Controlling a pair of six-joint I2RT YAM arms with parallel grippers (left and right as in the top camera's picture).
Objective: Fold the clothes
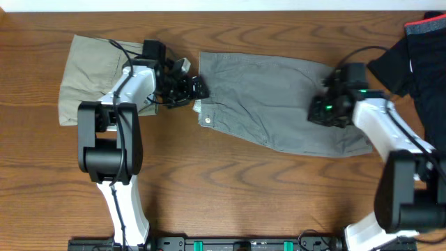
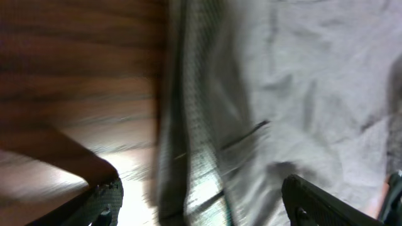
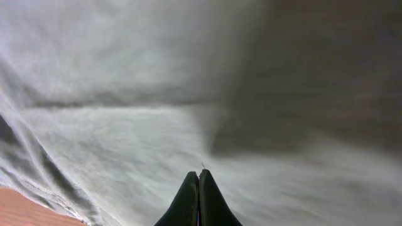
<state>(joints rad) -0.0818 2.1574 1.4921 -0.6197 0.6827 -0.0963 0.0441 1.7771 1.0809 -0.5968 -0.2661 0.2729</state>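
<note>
Grey shorts flat centre; khaki garment folded left; dark garment right.

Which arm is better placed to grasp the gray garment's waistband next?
Probably left: the left gripper is open at the waistband edge of the gray garment. The right gripper is shut over its far end.

The desk was dark brown wood with a wavy, streaked grain running along its length. A thin pale strip showed beyond its far edge; what it was could not be told. A black rail with green fittings lay along the near edge. Light threw a bright glare on the wood.
</note>
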